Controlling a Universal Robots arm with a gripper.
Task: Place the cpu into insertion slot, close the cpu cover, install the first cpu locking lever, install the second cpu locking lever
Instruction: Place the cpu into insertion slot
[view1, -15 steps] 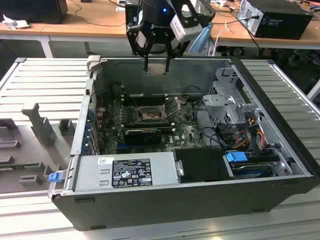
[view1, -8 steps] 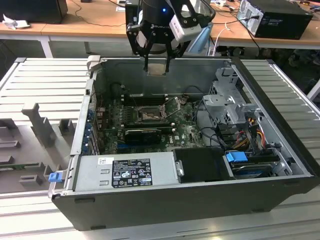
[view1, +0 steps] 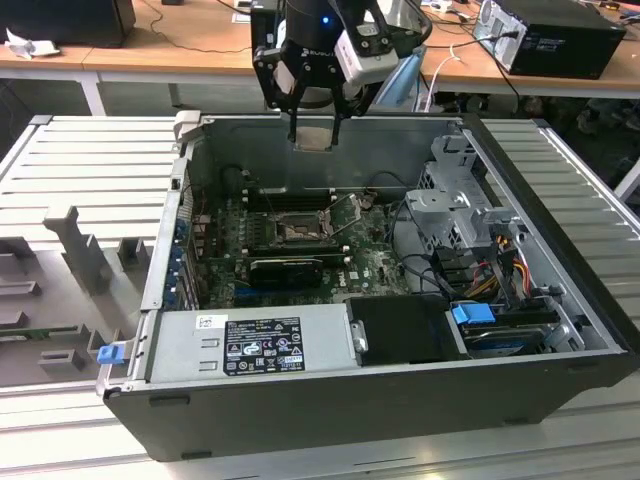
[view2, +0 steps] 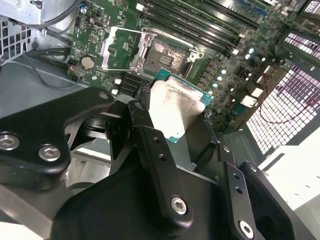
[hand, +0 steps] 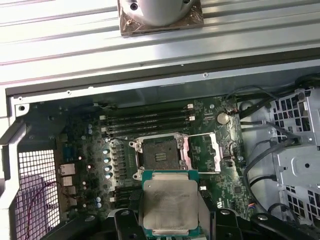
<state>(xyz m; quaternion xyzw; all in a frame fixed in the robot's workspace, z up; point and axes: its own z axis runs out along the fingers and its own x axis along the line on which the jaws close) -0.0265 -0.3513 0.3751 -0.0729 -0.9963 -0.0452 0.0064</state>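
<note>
In the exterior view, an open computer case (view1: 560, 300) lies on a ribbed metal tabletop (view1: 80, 170). Along the case's near side sits a grey power supply (view1: 255, 345). Just beyond it, on the green motherboard (view1: 375, 265), lies a long black card (view1: 285, 268).

Farther in is the insertion slot (view1: 297, 230). Both wrist views show it uncovered, with its contact field bare (hand: 160, 155). The cpu cover (hand: 202, 152) is swung open off the slot and sits right beside it, touching it along 1 edge. Past the slot run the dark memory slots (view1: 290, 195). A metal drive cage (view1: 450, 200) fills the exterior view's right.

Over the case's far wall hangs the end effector (view1: 315, 130). Its 2 black fingers (view2: 150, 145) pinch the cpu (view1: 313, 138) by opposite edges. The cpu is in the air, well above the motherboard and apart from the slot. In both wrist views its pale metal top faces the camera (hand: 170, 202), with a green border around it. Beyond the case stands a wooden tabletop (view1: 200, 40).
</note>
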